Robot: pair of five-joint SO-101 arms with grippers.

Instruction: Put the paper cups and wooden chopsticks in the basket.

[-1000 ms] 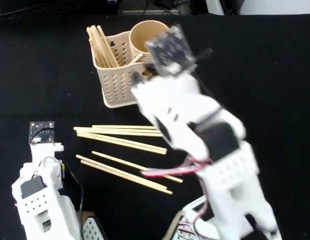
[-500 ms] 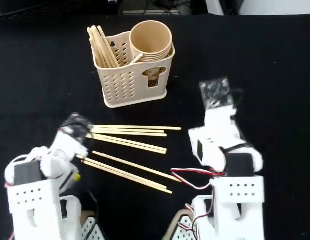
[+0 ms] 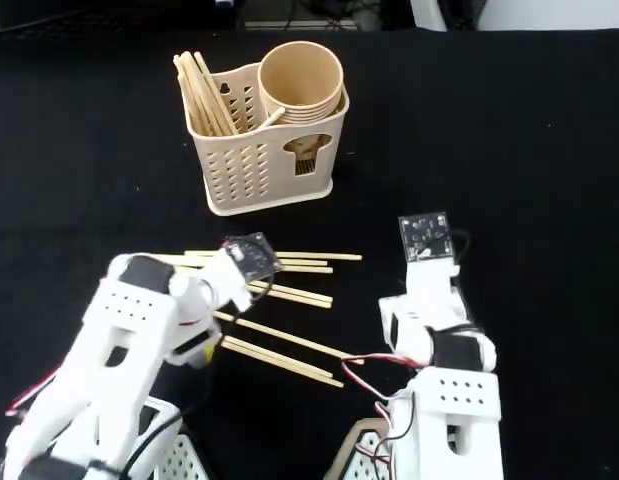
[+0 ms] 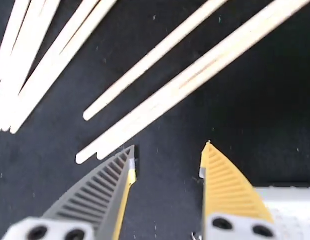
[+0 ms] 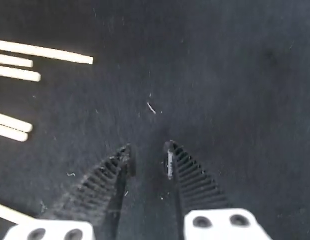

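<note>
The left pincer [image 4: 170,149] hangs low over the black worktop [image 3: 519,150] with its jaws spread wide and nothing between them, and the loose chopsticks [image 4: 195,85] lie just ahead of its tips. The nearest pair ends close beside the grey finger. Their long axes run slantwise across the line of the jaws rather than square to it, so a slight turn of the wrist would probably let the fingers close across a stick's width. In the high view these loose chopsticks [image 3: 299,296] are fanned roughly side to side between the two arms, with the left arm directly over them. The right pincer [image 5: 148,146], its jaws parted only narrowly and empty, sits over bare cloth just off their far ends, so the left arm is plainly the nearer. The basket [image 3: 259,170] stands well beyond, upright, already holding the stacked paper cups [image 3: 301,80] in one compartment and a bundle of stowed chopsticks [image 3: 204,95] in the other
</note>
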